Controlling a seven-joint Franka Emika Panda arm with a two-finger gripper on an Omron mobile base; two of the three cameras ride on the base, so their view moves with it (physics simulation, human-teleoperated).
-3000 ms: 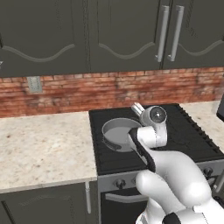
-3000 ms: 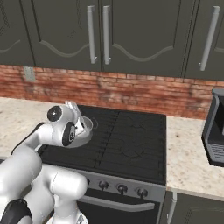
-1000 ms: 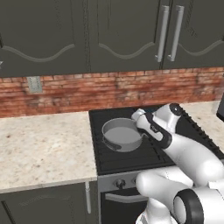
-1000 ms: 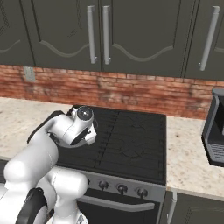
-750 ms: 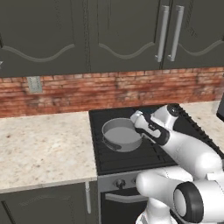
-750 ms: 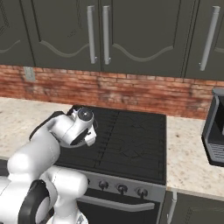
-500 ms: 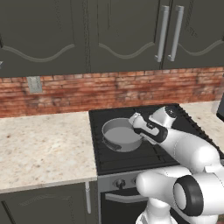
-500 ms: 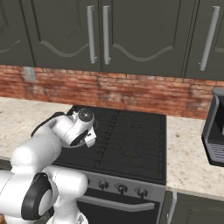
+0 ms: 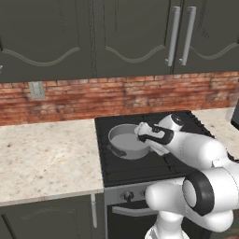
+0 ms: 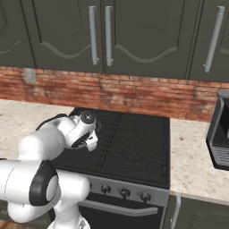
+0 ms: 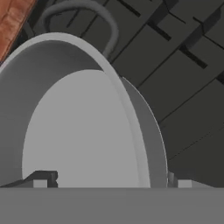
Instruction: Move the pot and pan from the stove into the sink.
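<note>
The pot (image 9: 127,140) is seen on the stove (image 9: 140,163), at its left burners. The end effector (image 9: 142,134) is positioned at the pot's 3 o'clock rim, its fingers (image 11: 41,178) spread wide astride the wall.

No text, label, brand or number is readable anywhere.

home kitchen: black gas stove (image 10: 129,143), speckled counter (image 9: 42,154), brick backsplash (image 9: 93,98), dark cabinets (image 10: 134,31).

Black stove (image 9: 140,163) between beige counters (image 9: 46,154), grey pot (image 9: 126,140) on its left grates
</note>
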